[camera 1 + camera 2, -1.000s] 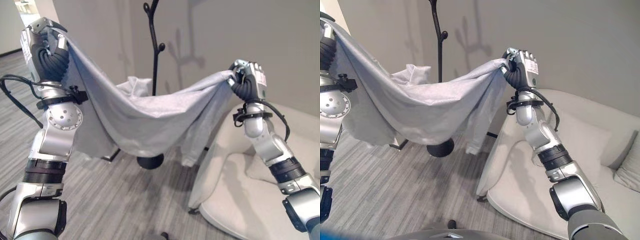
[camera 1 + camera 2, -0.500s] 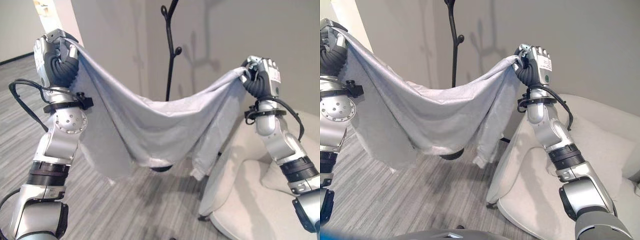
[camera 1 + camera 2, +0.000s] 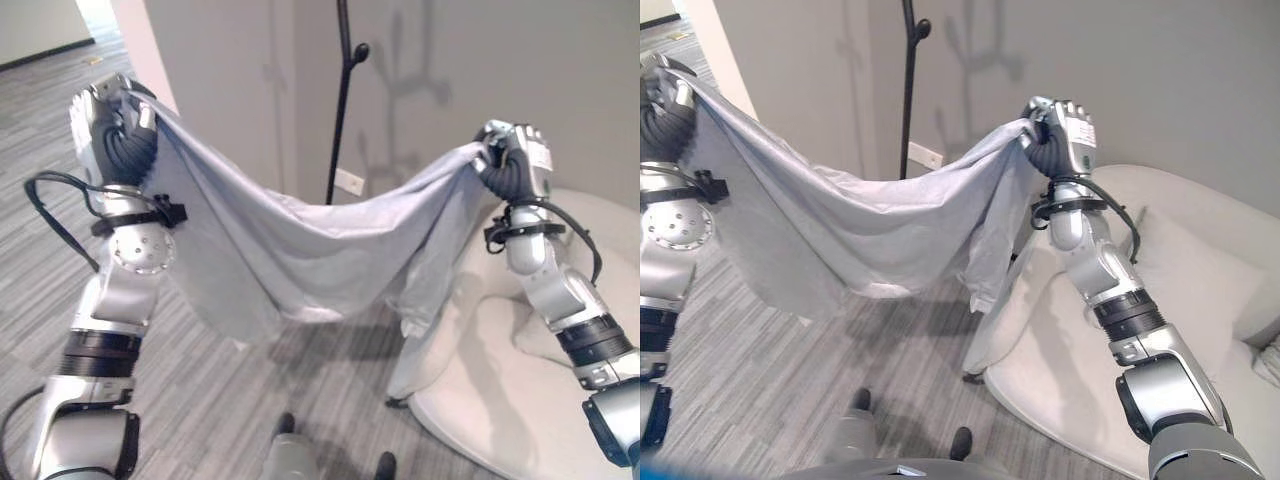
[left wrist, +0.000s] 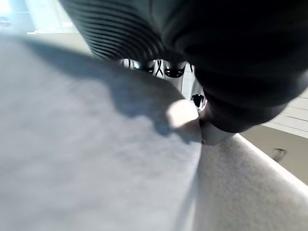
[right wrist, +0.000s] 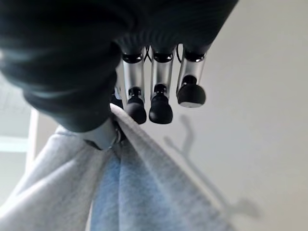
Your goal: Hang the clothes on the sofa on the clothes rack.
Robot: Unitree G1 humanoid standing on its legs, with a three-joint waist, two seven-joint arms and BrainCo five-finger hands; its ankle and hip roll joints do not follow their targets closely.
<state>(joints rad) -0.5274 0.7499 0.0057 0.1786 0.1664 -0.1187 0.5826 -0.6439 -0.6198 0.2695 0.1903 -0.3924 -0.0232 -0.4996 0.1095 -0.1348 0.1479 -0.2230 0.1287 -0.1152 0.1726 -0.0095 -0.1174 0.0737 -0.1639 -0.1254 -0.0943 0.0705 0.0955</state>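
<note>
A light grey garment (image 3: 300, 250) hangs stretched in the air between my two raised hands, sagging in the middle with a sleeve (image 3: 420, 300) dangling on the right. My left hand (image 3: 105, 125) is shut on its left edge, and my right hand (image 3: 515, 160) is shut on its right edge. In the right wrist view the fingers (image 5: 161, 103) and thumb pinch the cloth (image 5: 139, 192). The left wrist view has cloth (image 4: 96, 159) draped under the curled fingers (image 4: 173, 71). The black clothes rack (image 3: 345, 110) stands behind the garment, its pole rising past a hook (image 3: 360, 50).
A cream sofa (image 3: 520, 390) sits low on the right, under my right arm. Grey striped carpet (image 3: 200, 400) covers the floor. A white wall corner (image 3: 140, 40) stands behind my left hand, and a wall socket (image 3: 349, 181) sits low on the grey wall.
The camera has shifted, so the rack sits higher and further right. Both hands keep their hold; the garment has moved lower, now covering the rack's base.
</note>
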